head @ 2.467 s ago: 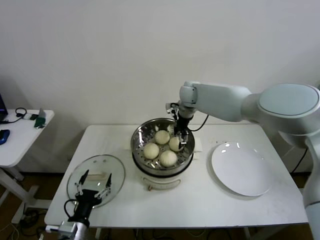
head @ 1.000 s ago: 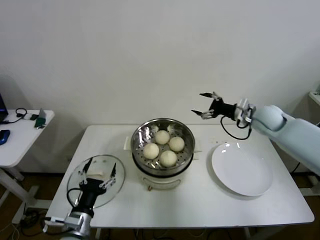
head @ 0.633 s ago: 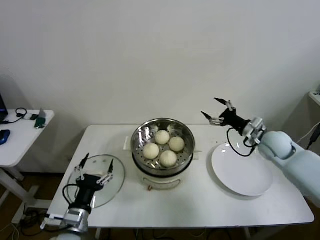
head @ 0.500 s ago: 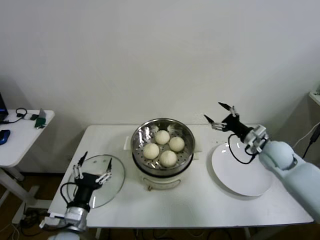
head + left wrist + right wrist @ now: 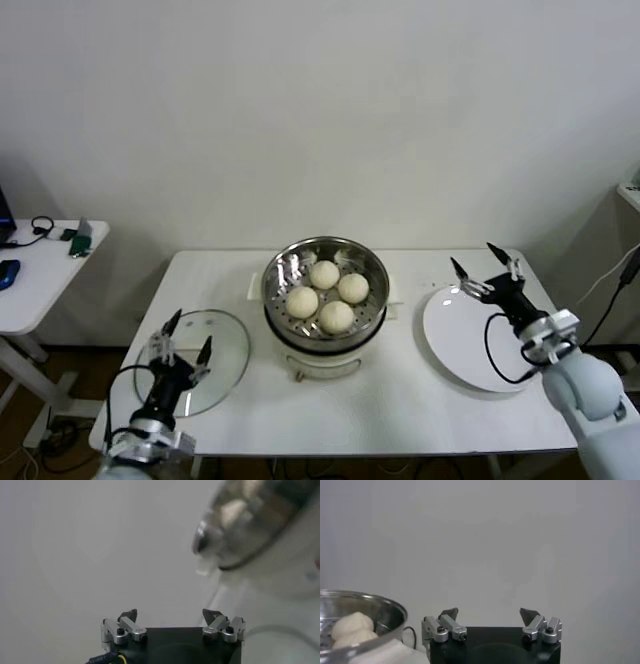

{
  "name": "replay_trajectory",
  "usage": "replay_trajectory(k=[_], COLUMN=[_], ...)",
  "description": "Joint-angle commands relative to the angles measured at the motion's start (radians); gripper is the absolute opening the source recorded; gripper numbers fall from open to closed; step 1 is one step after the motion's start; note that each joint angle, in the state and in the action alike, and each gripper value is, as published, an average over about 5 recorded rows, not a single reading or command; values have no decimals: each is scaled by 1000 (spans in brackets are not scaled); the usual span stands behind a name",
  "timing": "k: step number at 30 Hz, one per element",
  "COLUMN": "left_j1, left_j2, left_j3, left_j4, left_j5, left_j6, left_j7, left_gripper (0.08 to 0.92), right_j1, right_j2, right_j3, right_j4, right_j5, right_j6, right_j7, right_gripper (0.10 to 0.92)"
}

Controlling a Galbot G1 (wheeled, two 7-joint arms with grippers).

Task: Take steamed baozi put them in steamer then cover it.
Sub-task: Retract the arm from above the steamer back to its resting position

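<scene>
A rectangular white-topped table (image 5: pixel 400 400) is set against a plain pale wall (image 5: pixel 320 110); a flat round white plate (image 5: pixel 470 345) is laid on its right part; a smaller white side table (image 5: pixel 35 280) is seen at the left edge, on which black cables (image 5: pixel 40 226), a small green object (image 5: pixel 80 238) and a dark blue item (image 5: pixel 8 270) are placed.

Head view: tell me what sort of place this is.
Probably a lab or office room set up for a cooking test: a white table against a bare wall holds an electric steamer and a plate, and a side desk carries cables and gadgets.
</scene>
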Motion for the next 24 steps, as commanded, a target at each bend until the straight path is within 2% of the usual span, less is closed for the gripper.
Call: replay_trajectory(k=[1,10,13,24], left_j1=[10,-50,-91,-253], left_j2=[-18,-58,-68,-75], left_j3=[-7,-5,-4,-4], left_j4=[125,289,332,501], left_j5=[618,642,653,657], left_j6=[66,23,10,-9], left_j7=[-16,-55,-46,-92], left_gripper=[823,823,823,823], right_j1=[-218,-214,-219,-268], right_j2=[159,183,188,206], right_j3=[231,240,243,275], right_j4=[59,48,47,55], right_j5=[-62,-126,-125,-120], right_j6=[-23,-44,-39,-21], right_j7=[-2,28,31,20], right_gripper=[823,823,823,823])
